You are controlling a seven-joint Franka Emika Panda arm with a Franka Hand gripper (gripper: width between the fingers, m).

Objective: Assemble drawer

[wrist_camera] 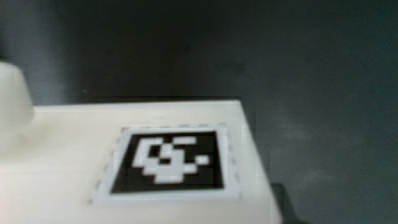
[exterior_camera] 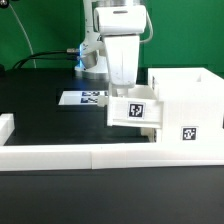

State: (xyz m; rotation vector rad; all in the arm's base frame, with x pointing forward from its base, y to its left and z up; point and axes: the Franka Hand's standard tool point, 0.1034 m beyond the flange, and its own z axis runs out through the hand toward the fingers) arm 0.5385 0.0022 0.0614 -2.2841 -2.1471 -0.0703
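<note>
The tall white box shell (exterior_camera: 186, 104) stands at the exterior view's right and bears a tag on its front face. A shallow white tray (exterior_camera: 135, 112) with a square tag hangs at the shell's left side, above the table and touching or nearly touching the shell. My gripper (exterior_camera: 122, 92) comes down onto the tray from above and is shut on its rim. The wrist view shows the tray's white face and tag (wrist_camera: 173, 160) up close, and one of my fingertips shows at its left edge. A second tray sits shut in the shell below the first.
The long low white border wall (exterior_camera: 100, 155) runs along the front, with a raised end at the exterior view's left (exterior_camera: 5, 127). The marker board (exterior_camera: 84, 98) lies flat on the black table behind the tray. Cables and the arm base are at the back.
</note>
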